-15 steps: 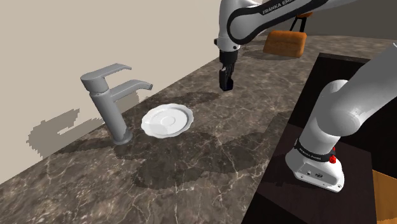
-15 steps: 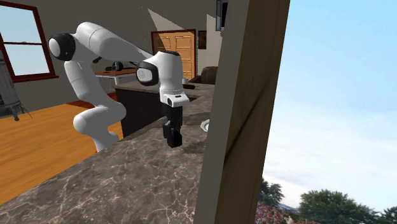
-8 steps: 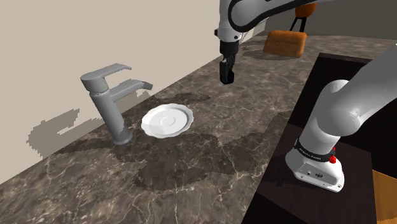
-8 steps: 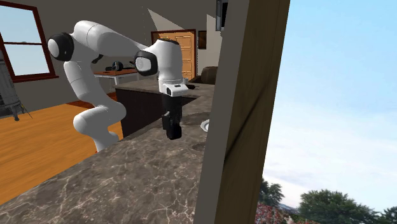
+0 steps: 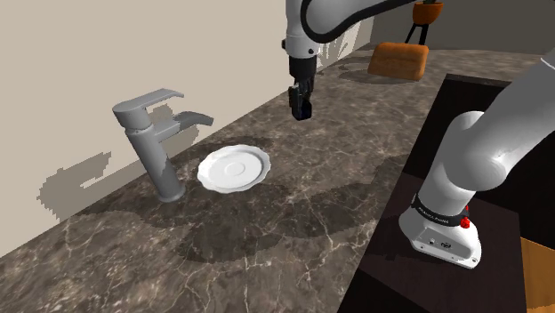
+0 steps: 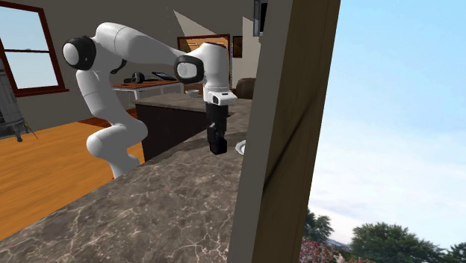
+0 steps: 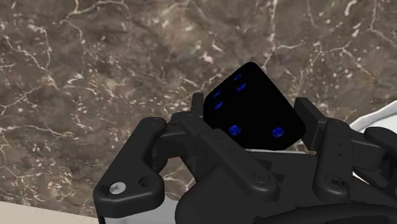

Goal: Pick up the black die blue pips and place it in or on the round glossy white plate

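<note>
The black die with blue pips (image 7: 253, 105) is clasped between my two black fingers, held above the dark marble counter. My gripper (image 5: 301, 108) hangs in the air over the counter, beyond the round white plate (image 5: 233, 168) and toward the shoulder view's right of it. The plate lies flat on the counter, and its rim (image 7: 382, 118) shows beside one finger in the wrist view. In the second exterior view my gripper (image 6: 217, 146) hovers just left of the plate's edge (image 6: 240, 147).
A grey faucet (image 5: 156, 142) stands on the counter left of the plate. An orange-brown object (image 5: 398, 60) sits at the counter's far end. The dark stand (image 5: 462, 133) borders the counter's right side. A wooden post (image 6: 284, 127) hides part of the second exterior view.
The arm has carried the die toward the shoulder view's left, nearer the wall and the plate's side. In the second exterior view it moved right. The fingers stayed shut on the die.
</note>
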Robot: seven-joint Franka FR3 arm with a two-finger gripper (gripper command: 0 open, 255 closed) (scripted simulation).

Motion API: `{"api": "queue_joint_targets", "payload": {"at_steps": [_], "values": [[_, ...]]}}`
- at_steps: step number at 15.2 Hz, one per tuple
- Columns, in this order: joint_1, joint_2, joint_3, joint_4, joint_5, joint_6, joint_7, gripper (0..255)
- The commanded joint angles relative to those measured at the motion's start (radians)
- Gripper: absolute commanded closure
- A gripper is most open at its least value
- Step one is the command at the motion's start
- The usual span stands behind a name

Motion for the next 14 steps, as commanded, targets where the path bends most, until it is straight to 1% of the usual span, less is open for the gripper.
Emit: {"api": "queue_joint_targets", "payload": {"at_steps": [1,8,14], "values": [[0.019,0.033,0.035,0.031,0.010,0.002,0.050,255],[0.072,0.193,0.140,0.192,0.011,0.004,0.211,255],[0.122,0.360,0.214,0.376,-0.027,-0.015,0.351,255]]}}
